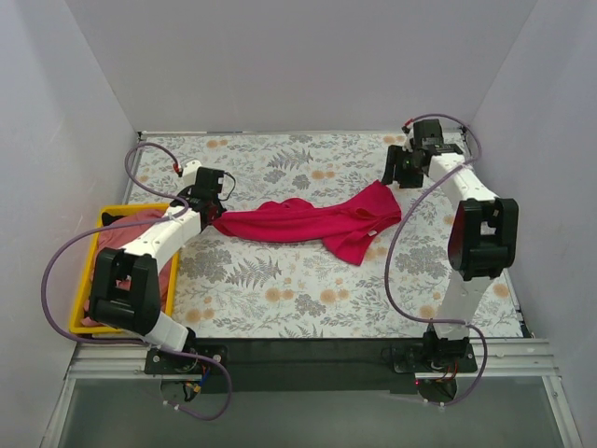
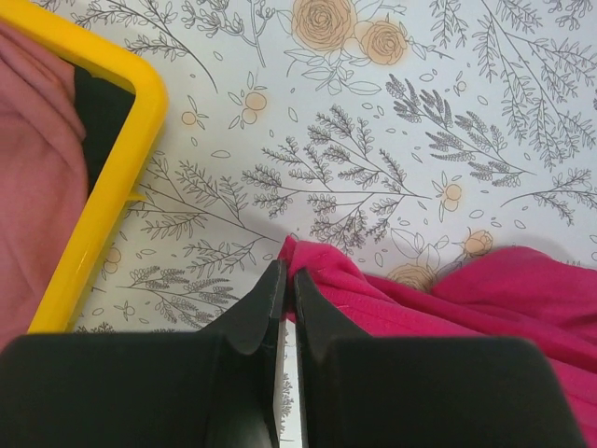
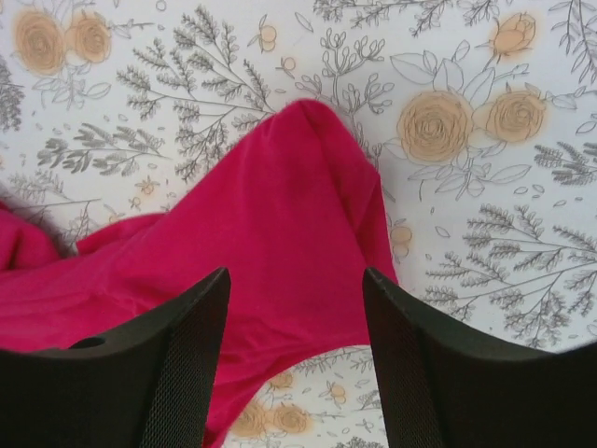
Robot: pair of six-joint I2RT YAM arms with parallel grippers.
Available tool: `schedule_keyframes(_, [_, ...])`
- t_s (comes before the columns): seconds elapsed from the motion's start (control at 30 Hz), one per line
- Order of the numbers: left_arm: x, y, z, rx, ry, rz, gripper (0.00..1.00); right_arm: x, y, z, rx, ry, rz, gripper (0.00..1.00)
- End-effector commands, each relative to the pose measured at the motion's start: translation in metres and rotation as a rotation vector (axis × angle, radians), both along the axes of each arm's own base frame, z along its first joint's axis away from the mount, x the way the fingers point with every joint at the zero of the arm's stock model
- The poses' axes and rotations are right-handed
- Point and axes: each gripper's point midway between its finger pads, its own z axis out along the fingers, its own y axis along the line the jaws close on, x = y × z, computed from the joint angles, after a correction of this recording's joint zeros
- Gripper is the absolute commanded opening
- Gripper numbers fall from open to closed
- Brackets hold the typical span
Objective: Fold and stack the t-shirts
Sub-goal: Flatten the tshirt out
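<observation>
The magenta-red t-shirt (image 1: 317,222) lies crumpled and stretched across the middle of the floral table. My left gripper (image 1: 216,215) is shut on its left edge; the left wrist view shows the cloth (image 2: 448,299) pinched between the closed fingers (image 2: 322,308). My right gripper (image 1: 396,173) is open and hovers above the shirt's far right corner (image 3: 280,243), its fingers (image 3: 187,355) apart and holding nothing. The dusty salmon-pink t-shirt (image 1: 131,233) lies bunched in the yellow bin; it also shows in the left wrist view (image 2: 37,187).
The yellow plastic bin (image 1: 82,280) stands at the table's left edge, under my left arm; its rim shows in the left wrist view (image 2: 112,196). White walls enclose the table on three sides. A black strip runs along the near edge.
</observation>
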Motion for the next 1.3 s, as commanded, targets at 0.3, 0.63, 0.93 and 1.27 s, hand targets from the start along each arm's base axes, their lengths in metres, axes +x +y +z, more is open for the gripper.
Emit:
schedule_keyframes(0.3, [0.001,0.003,0.019,-0.011,-0.069,-0.007,0.0,-0.049,-0.024,-0.022,0.413,-0.042,-0.086,0.59])
schedule_keyframes(0.63, [0.0,0.004,0.019,-0.009,-0.07,-0.009,0.0,-0.053,-0.02,-0.045,0.524,-0.011,-0.108,0.59])
schedule_keyframes(0.93, [0.0,0.004,0.019,-0.008,-0.069,-0.01,0.0,-0.054,-0.022,-0.059,0.516,0.015,-0.136,0.59])
schedule_keyframes(1.27, [0.0,0.004,0.019,-0.008,-0.068,-0.011,0.0,-0.055,-0.02,-0.067,0.533,0.036,-0.151,0.54])
